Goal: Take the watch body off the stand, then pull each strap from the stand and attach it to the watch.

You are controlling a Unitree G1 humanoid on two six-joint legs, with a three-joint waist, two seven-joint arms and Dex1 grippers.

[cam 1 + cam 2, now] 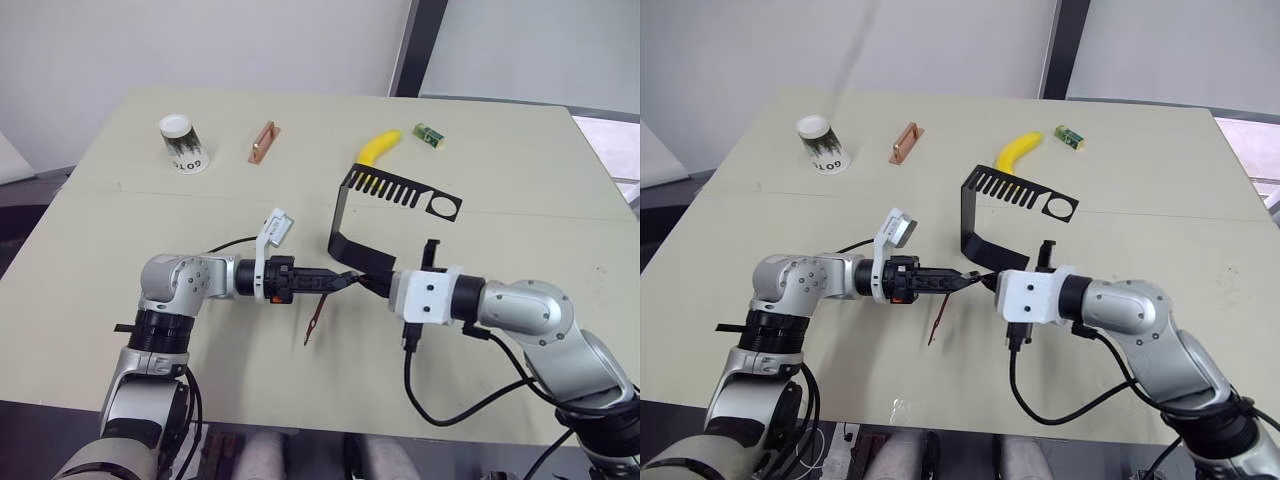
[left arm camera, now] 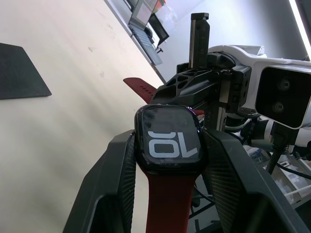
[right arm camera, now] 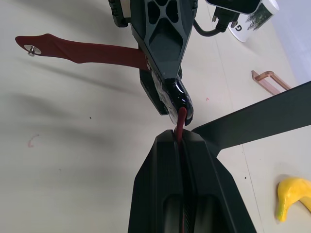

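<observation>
Pale beige desk with a grey wall behind it carries the work. Left hand is clamped on the watch body, its two fingers pressing the case from both sides, screen with pale digits facing the wrist camera. One maroon strap is attached to the case and hangs down from it toward the desk, its free end carrying a metal stud. Right hand meets the left hand tip to tip over the desk's middle; its fingers are closed on the second strap, whose exposed end touches the edge of the watch body. Whether that end is seated in the case cannot be told.

Stand sits upright just behind the two hands, its flat foot on the desk and its slotted arm with ring reaching to the right.

Farther back lie a white cup, a copper-coloured bar, a yellow banana and a small green block, all well apart from the hands.
</observation>
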